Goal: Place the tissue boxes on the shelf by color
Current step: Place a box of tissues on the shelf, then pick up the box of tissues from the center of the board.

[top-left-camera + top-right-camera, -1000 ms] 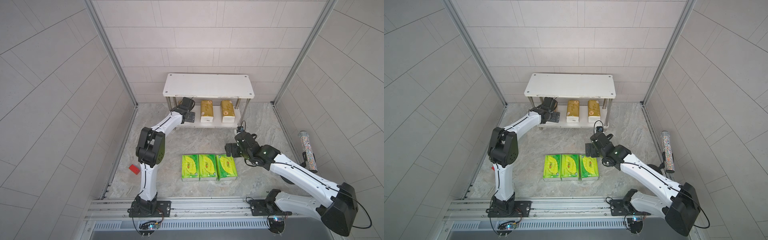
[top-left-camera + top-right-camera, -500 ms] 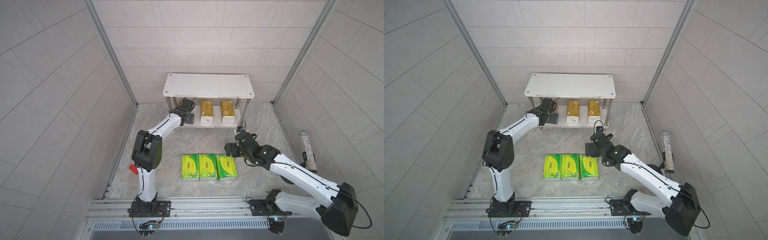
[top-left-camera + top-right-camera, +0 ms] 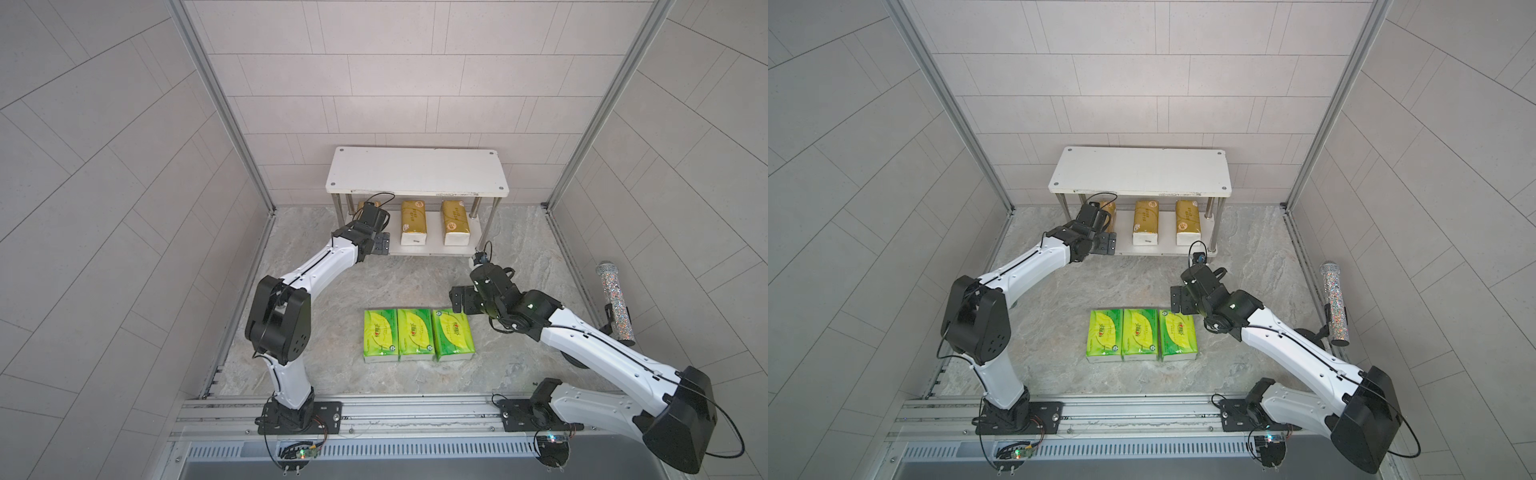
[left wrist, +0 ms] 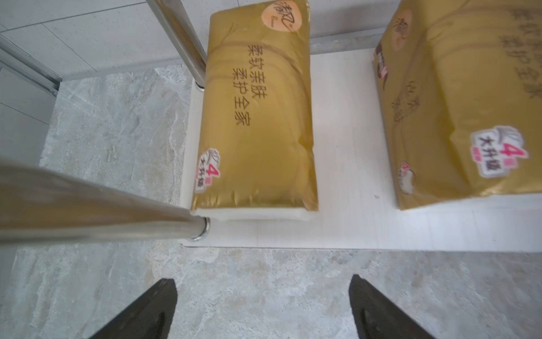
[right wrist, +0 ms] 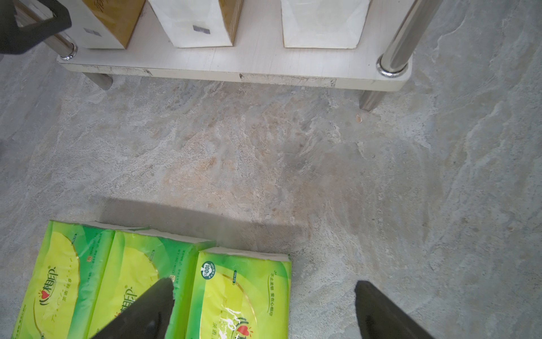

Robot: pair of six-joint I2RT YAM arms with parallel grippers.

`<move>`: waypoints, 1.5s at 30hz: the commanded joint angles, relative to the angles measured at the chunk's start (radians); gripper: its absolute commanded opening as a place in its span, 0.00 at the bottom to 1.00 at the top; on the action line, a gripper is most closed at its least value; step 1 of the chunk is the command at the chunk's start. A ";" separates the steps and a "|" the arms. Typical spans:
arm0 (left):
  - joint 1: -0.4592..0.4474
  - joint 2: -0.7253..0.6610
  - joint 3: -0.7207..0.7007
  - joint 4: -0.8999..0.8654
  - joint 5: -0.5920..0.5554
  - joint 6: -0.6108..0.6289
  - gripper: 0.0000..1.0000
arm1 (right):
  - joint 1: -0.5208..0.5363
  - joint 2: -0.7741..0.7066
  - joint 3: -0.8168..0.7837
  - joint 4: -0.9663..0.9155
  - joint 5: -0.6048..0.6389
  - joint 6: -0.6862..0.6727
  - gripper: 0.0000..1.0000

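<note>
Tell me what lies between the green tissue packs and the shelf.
Only bare stone-patterned floor separates the green tissue packs from the shelf; the right wrist view shows it plainly.

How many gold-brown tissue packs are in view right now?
3, all on the shelf's lower board: left pack, middle pack, right pack. The top board covers the rear, so more could hide.

The shelf stands at the back of the bench. On its lower board sit 3 tissue boxes, apart: left box, middle box, right box. In front, on the bench, a row of 3 boxes lies touching. The left hand is before the shelf's left end. The right hand is over the row's back right corner.
</note>
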 commanded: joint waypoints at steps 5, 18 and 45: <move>-0.063 -0.143 -0.149 0.013 -0.009 -0.102 1.00 | 0.007 -0.031 -0.010 -0.045 0.038 0.021 1.00; -0.230 -0.450 -0.409 -0.201 -0.075 -0.314 1.00 | 0.046 -0.030 -0.056 -0.158 -0.063 0.078 1.00; -0.276 -0.532 -0.469 -0.314 0.041 -0.338 1.00 | 0.129 -0.056 -0.232 -0.066 -0.091 0.213 0.99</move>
